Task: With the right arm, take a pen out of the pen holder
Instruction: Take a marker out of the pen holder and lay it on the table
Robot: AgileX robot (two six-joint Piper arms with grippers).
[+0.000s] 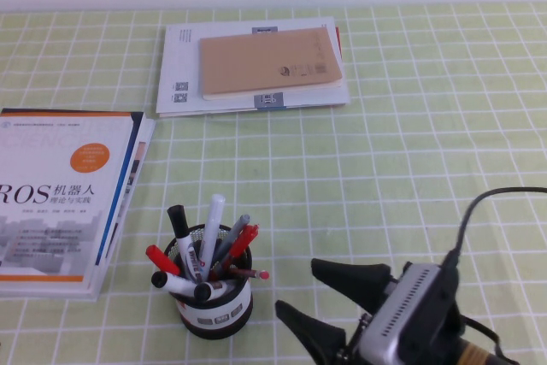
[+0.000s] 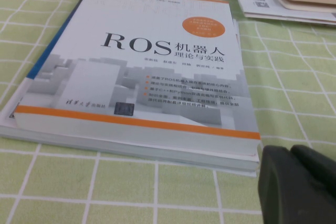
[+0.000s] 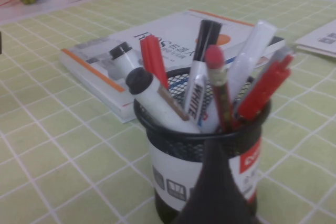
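A black mesh pen holder (image 1: 214, 301) with a white label band stands near the table's front edge. It holds several pens: white markers with black caps (image 1: 211, 228), red pens (image 1: 242, 241) and a grey one. My right gripper (image 1: 297, 285) is just to the right of the holder, low over the cloth, open, with nothing between its fingers. In the right wrist view one dark finger (image 3: 214, 182) rises in front of the holder (image 3: 173, 171), and the pens (image 3: 202, 77) stick up behind it. My left gripper (image 2: 296, 187) hovers beside the ROS book's corner, shut and holding nothing.
A thick ROS book (image 1: 60, 203) lies at the left, close to the holder. A stack of white papers with a brown notebook (image 1: 265, 61) lies at the back. The right arm's black cable (image 1: 479, 207) loops over the green checked cloth.
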